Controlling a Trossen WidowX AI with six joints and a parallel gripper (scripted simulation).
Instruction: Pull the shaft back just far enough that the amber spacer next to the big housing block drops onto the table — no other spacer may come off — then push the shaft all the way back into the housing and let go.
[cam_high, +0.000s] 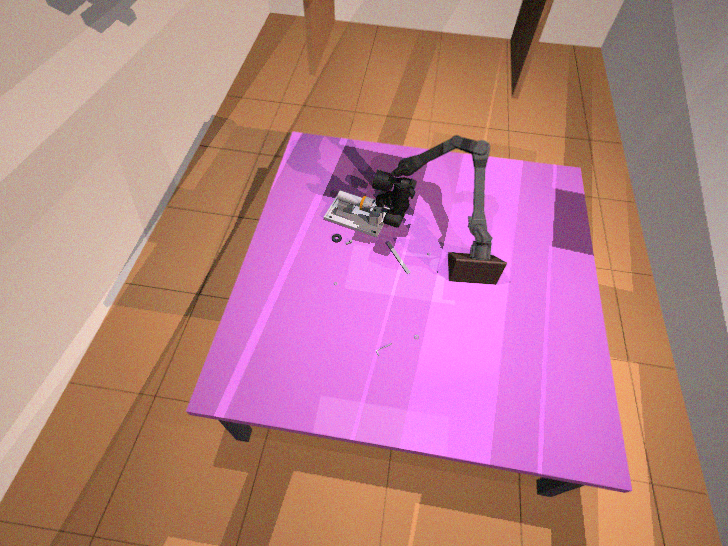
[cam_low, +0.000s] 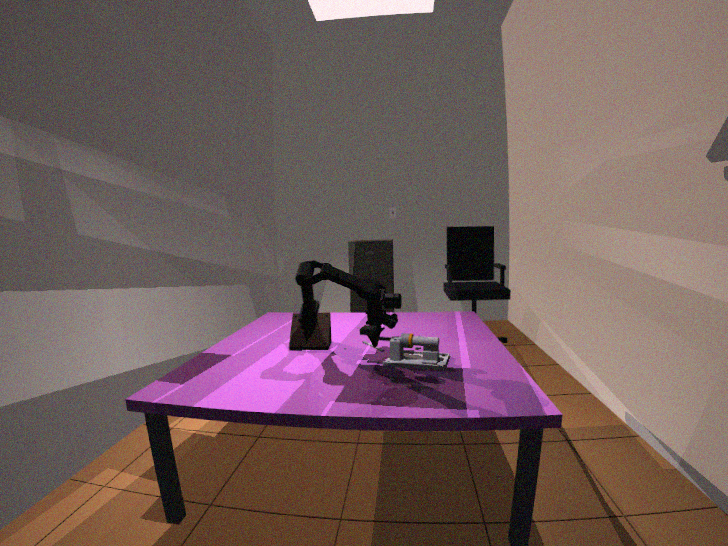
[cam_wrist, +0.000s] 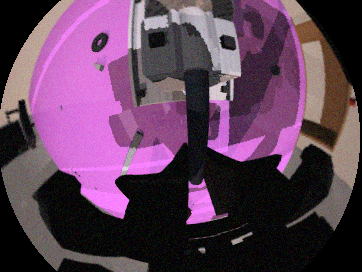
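My gripper (cam_low: 374, 340) (cam_wrist: 190, 145) is shut on the dark shaft (cam_low: 384, 338) (cam_wrist: 197, 110), which runs from my fingers into the grey upright block (cam_low: 396, 349) (cam_wrist: 172, 57) of the fixture. The amber spacer (cam_high: 363, 202) (cam_low: 411, 339) is up on the fixture's axis, against the end of the pale cylinder (cam_high: 348, 198) (cam_low: 427, 342). A pale section lies between the spacer and the upright block. The wrist view does not show the spacer, because the block hides it. Whether the shaft passes through the spacer cannot be seen.
The fixture's base plate (cam_high: 352, 222) (cam_low: 416, 364) rests on the purple table (cam_high: 458, 376) (cam_low: 223, 390). A black ring (cam_high: 336, 240) (cam_wrist: 100, 42), a grey-white bar (cam_high: 398, 258) (cam_wrist: 132, 154) and a small dark piece (cam_wrist: 275, 70) lie around it. A bent pale piece (cam_high: 378, 351) lies farther off.
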